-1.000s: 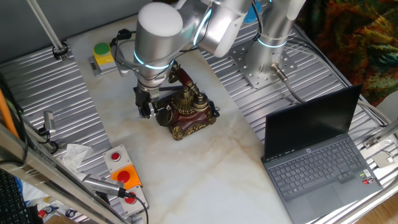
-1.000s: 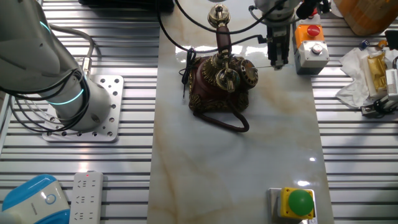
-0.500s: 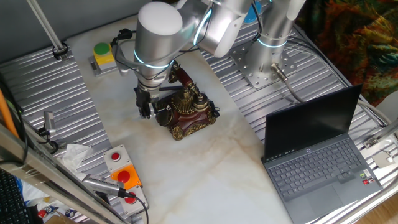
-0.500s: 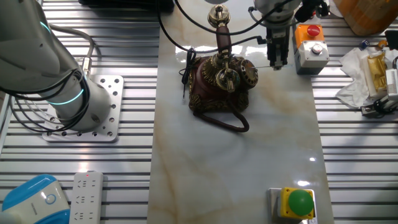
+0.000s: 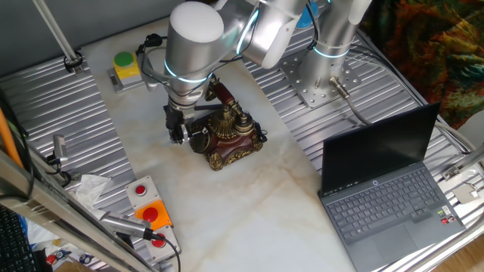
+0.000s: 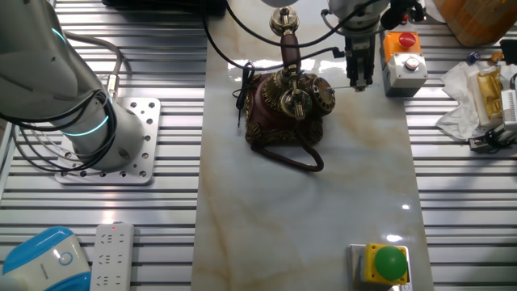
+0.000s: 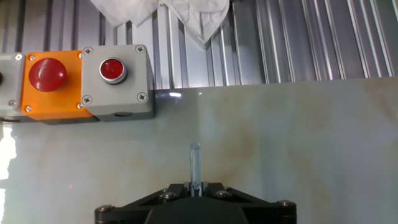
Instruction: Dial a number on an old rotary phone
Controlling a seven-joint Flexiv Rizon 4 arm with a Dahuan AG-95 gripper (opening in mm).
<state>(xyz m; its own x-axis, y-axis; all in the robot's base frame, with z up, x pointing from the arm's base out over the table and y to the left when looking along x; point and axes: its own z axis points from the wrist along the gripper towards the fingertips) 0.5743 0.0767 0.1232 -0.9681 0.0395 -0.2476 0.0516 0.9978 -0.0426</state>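
Note:
The old rotary phone (image 5: 228,133) stands on the marble tabletop: dark red body, brass trim, handset on its cradle, black cord. It also shows in the other fixed view (image 6: 287,107), with its round dial (image 6: 317,94) facing my gripper. My gripper (image 5: 178,133) hangs beside the phone's dial side, a short way off and not touching it (image 6: 359,78). In the hand view the gripper (image 7: 196,186) is shut on a thin clear stick (image 7: 195,163) that lies level and reaches toward the phone's dial. The phone is out of the hand view.
An orange and grey button box (image 7: 87,81) lies just beyond the gripper (image 6: 402,51). White tissue (image 7: 168,12) lies past it. A green button box (image 5: 125,66), an open laptop (image 5: 386,189), the arm's base plate (image 6: 109,158) and a power strip (image 6: 109,255) stand around the marble.

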